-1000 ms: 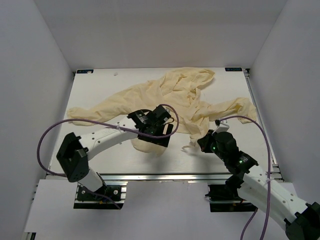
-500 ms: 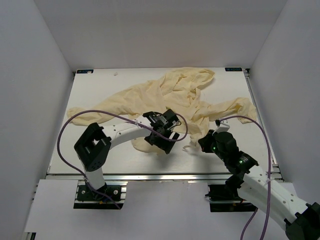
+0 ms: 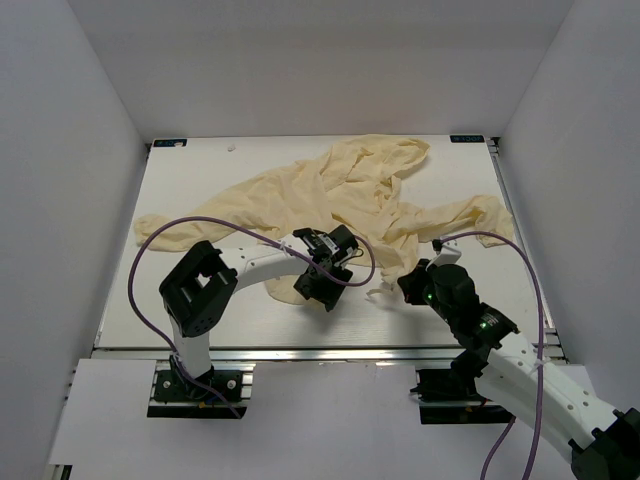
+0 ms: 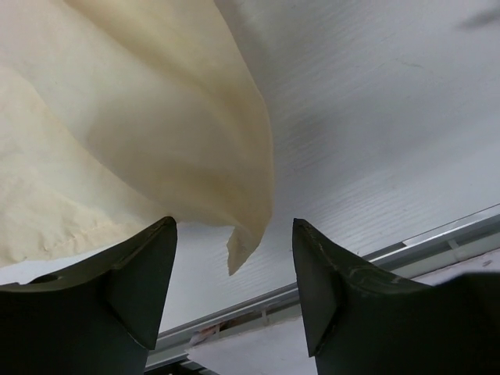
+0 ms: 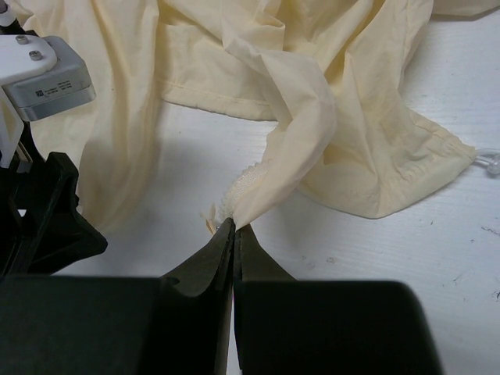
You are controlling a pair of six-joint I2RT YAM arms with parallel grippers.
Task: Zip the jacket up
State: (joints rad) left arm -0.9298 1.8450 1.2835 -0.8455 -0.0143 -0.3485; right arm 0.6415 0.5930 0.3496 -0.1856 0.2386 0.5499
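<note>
Up front, right hand (image 5: 233, 234) pinches jacket (image 5: 297, 101)

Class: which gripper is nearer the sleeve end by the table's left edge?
Left. The left gripper sits right of the jacket's sleeve end; the right gripper is farther right.

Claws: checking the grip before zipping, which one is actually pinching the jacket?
The right claw, shut on a bunched fold of the jacket. The left claw stands open, gripping nothing.
</note>
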